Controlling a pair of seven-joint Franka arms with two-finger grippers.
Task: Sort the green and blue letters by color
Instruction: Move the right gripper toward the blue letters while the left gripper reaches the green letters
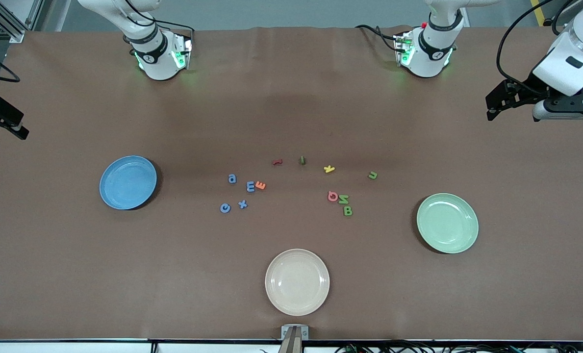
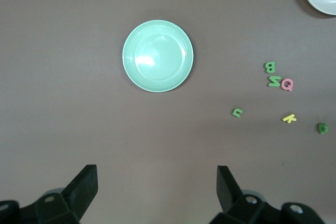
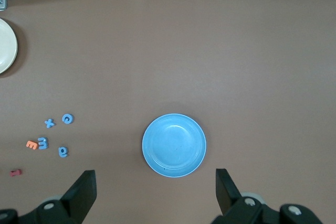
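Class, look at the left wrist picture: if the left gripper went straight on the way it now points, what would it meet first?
Most likely bare table. The left gripper hangs open, pointing down, with only brown surface between its fingers. The green plate lies just ahead of that spot, though depth is hard to judge.

Even, soft overhead light reaches my table; a broad dim patch darkens its middle. Soft shadows hug the blue plate and green plate. Mild glare sits on the cream plate. The tiny letters look slightly soft, perhaps blur.
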